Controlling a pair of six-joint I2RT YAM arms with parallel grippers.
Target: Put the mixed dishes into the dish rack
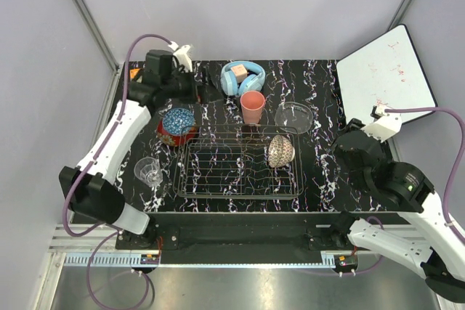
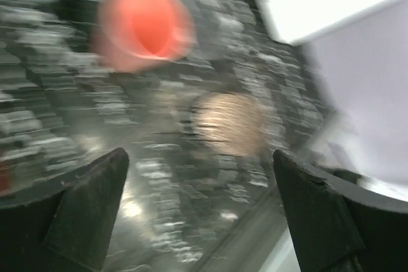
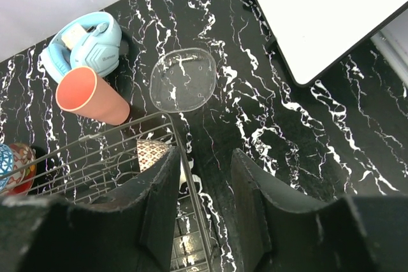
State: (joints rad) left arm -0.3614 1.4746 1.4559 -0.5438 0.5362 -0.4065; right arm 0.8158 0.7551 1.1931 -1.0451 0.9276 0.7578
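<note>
Near the left edge of the desk (image 1: 320, 179), the glass tumbler (image 1: 149, 172) stands outside the dish rack (image 1: 218, 172). It is small and clear, so a misjudged reach could tip it toward that edge. The blue-patterned bowl (image 1: 178, 124) sits on the red flowered bowl just off the rack's far-left corner, and a low lift may snag the wire.

The left end effector (image 2: 199, 157) hangs over the far-left part of the desk, fingers spread wide and empty. Its view is smeared, and a hasty approach could knock the salmon-pink cup (image 1: 253, 107). That cup stands just beyond the rack's far edge, in front of the headphones (image 1: 242, 78).

The beige-brown bowl (image 1: 280, 150) lies on its side inside the rack near the right end, and a jolt may roll it. The shallow glass dish (image 1: 293, 116) lies flat by the rack's far-right corner; its thin rim probably slips easily. The right end effector (image 3: 205, 157) is partly open and holds nothing, over the desk's right side.
</note>
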